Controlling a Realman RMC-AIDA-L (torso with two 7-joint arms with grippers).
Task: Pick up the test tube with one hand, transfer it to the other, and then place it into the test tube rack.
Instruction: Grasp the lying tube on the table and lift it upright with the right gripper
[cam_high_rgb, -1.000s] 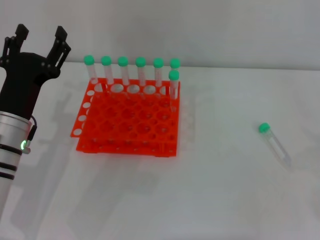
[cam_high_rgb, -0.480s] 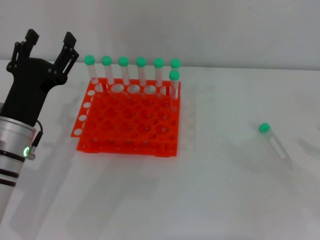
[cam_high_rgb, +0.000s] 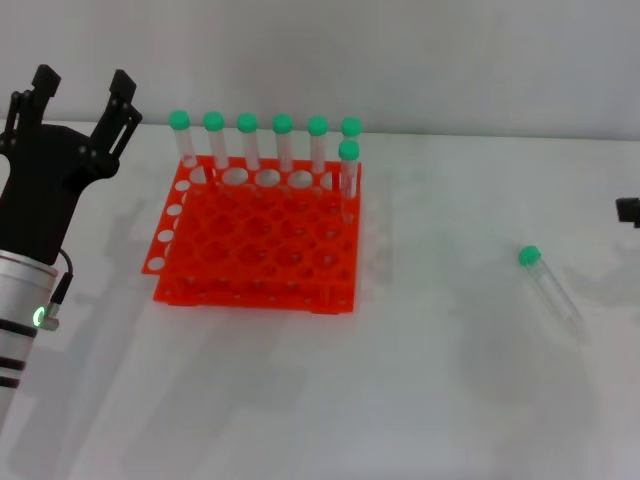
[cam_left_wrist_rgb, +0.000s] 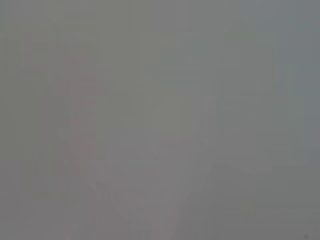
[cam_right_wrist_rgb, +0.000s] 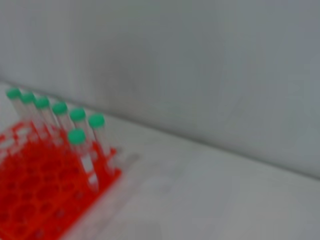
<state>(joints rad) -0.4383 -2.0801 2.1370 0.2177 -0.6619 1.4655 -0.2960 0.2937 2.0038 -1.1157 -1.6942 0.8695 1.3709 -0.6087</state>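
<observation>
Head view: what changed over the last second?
The black two-finger left gripper on its green-lit silver arm swung right, then back left, fingers open and empty. A dark piece of the right gripper entered at the right edge. The loose green-capped clear test tube and the orange-red test tube rack stayed put.

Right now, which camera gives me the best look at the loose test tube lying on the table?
The head view. There the test tube lies on its side on the white table, well to the right of the test tube rack, fully visible. The right wrist view shows only the rack and its standing tubes; the left wrist view shows nothing recognisable.
</observation>
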